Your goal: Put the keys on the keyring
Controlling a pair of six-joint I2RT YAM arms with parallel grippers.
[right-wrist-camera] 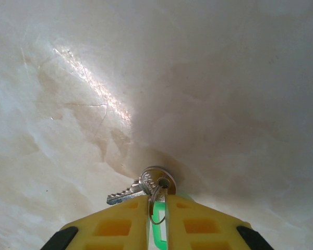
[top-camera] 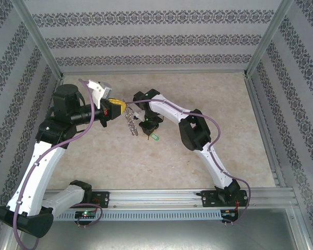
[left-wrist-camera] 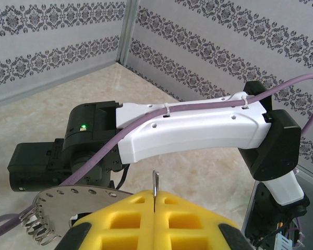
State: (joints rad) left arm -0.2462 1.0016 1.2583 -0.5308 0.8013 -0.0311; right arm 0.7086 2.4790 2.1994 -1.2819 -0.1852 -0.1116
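The keyring (top-camera: 130,125) hangs between the two arms over the middle of the table. My left gripper (top-camera: 118,107) is shut on its top. In the left wrist view the yellow fingers (left-wrist-camera: 125,219) pinch a thin metal edge (left-wrist-camera: 155,183). The flat grey ring (left-wrist-camera: 68,200) with its small silvery pieces spreads out to the left. My right gripper (top-camera: 145,123) is low over the table, just right of the keyring. In the right wrist view the gripper (right-wrist-camera: 156,198) is closing on the key (right-wrist-camera: 146,185). The key's small wire loop and green tag (right-wrist-camera: 159,237) sit between the pads, and the silvery blade points left.
The right arm's white link (left-wrist-camera: 198,130) crosses close in front of my left gripper. The marble-look tabletop (right-wrist-camera: 198,94) lies right under the right gripper. Patterned walls (top-camera: 146,36) close the table on three sides, and a metal rail (top-camera: 161,198) runs along the near edge.
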